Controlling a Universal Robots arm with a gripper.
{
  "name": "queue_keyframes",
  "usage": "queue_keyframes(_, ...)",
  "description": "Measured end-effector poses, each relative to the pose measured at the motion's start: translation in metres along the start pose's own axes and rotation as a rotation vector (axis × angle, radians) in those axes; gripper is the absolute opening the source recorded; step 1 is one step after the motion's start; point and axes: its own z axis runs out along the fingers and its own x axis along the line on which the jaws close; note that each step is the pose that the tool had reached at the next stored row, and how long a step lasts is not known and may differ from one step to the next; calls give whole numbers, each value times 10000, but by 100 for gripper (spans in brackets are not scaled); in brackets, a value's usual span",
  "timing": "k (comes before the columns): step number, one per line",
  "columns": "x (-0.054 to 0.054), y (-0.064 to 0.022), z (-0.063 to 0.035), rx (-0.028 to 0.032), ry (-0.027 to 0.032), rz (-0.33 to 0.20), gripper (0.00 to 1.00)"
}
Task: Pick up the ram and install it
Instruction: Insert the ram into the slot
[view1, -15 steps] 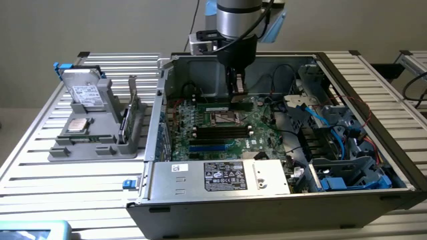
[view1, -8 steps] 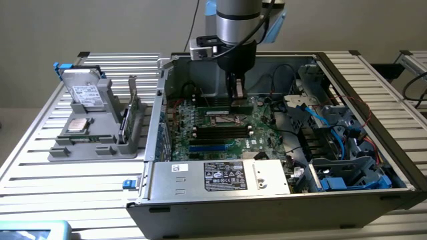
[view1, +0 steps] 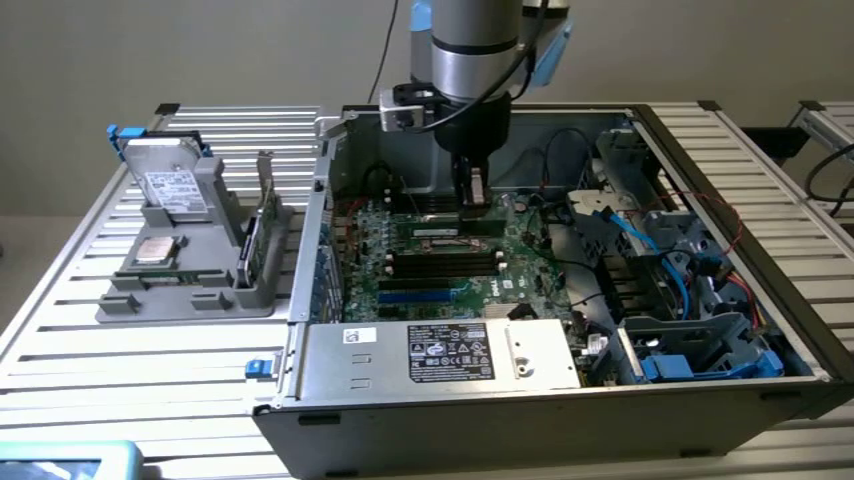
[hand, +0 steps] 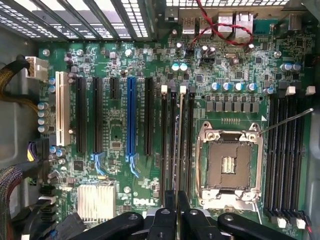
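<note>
The exterior view shows the whole setting: an open computer case lying on a slatted metal bench, with the arm reaching down into it. On that view's left, a gray holder beside the case carries a drive with a pale label too small to read. The box at the case's near edge has black and white stickers, also unreadable.

The wrist view looks straight down on the green motherboard, where "DELL" is printed in white near a finned metal block. It also shows the empty processor socket, a blue slot and the black memory slots.

The pincer is closed on the ram. The ram shows edge-on as a thin strip, held just above the memory slots beside the socket.
</note>
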Motion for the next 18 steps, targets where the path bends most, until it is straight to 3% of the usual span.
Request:
queue_keyframes(5, 22, 8, 67, 47, 0, 2, 13)
queue_keyframes(18, 61, 16, 178, 55, -5, -117, 13)
